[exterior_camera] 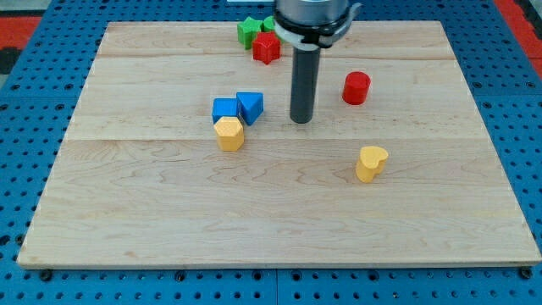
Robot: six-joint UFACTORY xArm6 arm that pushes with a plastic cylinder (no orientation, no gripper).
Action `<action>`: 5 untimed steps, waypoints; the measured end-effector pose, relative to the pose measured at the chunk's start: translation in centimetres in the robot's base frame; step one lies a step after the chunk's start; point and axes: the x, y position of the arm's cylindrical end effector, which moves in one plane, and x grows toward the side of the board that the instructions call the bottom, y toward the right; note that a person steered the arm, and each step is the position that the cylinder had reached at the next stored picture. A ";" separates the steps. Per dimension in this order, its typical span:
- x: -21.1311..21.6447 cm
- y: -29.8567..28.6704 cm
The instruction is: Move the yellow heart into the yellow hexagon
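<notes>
Between blue blocks [238,108] and red cylinder [356,88], my tip [302,121], yellow heart [371,163] apart

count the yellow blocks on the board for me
2. The yellow hexagon sits left of centre, touching the blue blocks; the yellow heart sits alone at the right. None seems hidden.

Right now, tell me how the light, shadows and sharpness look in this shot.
Camera view: even, soft light, no glare on the board; faint short shadows under the yellow heart and yellow hexagon; blocks sharp; my tip crisp, between the two; rod's top cropped at the view's top.
</notes>
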 end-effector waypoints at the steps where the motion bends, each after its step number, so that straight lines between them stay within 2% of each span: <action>1: 0.0 -1.5; 5: 1.6 -15.9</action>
